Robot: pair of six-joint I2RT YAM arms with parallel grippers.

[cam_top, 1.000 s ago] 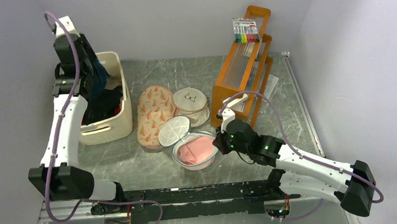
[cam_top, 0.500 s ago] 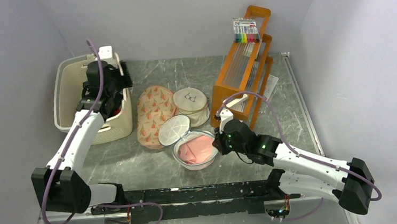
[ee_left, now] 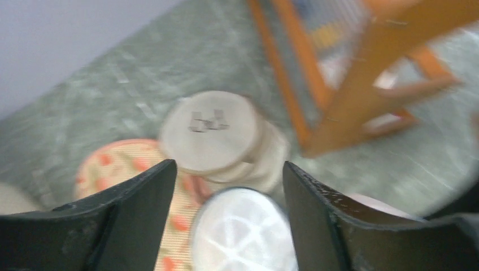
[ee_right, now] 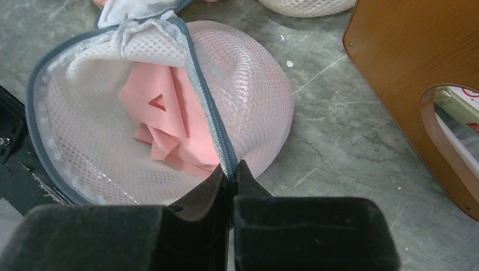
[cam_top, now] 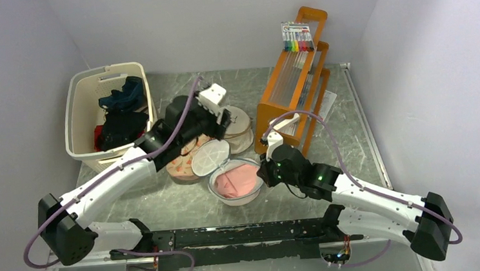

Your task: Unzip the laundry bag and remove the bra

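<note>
Top view – change: the left gripper (cam_top: 218, 121) has left the cream plastic basket (cam_top: 80, 115) and now hangs over the middle of the tabletop (cam_top: 165, 203), just behind the round white mesh laundry bag with a grey-lavender zipper rim (cam_top: 210, 157).
Top view – unchanged: the right gripper (cam_top: 265, 170) stays at the bag's right edge.
Top view – task state: the bag lies unzipped, lid flipped back, with the pink folded bra (cam_top: 238, 181) exposed inside; judged, the left arm is arriving to lift it out.
Left wrist view – jaws: the left gripper (ee_left: 227, 166) is spread wide and empty, touching nothing.
Left wrist view – below: the white mesh lid (ee_left: 243, 231), the beige round bag with glasses print (ee_left: 210, 132) and the peach patterned bag (ee_left: 113, 169); picture blurred.
Right wrist view – jaws: the right gripper (ee_right: 230, 169) is pressed together on the grey zipper rim (ee_right: 203, 96), pinning the bag.
Right wrist view – contents: the bra (ee_right: 169, 121) rests inside the mesh wall (ee_right: 248, 96), beside the orange wooden rack (ee_right: 406, 73).
</note>
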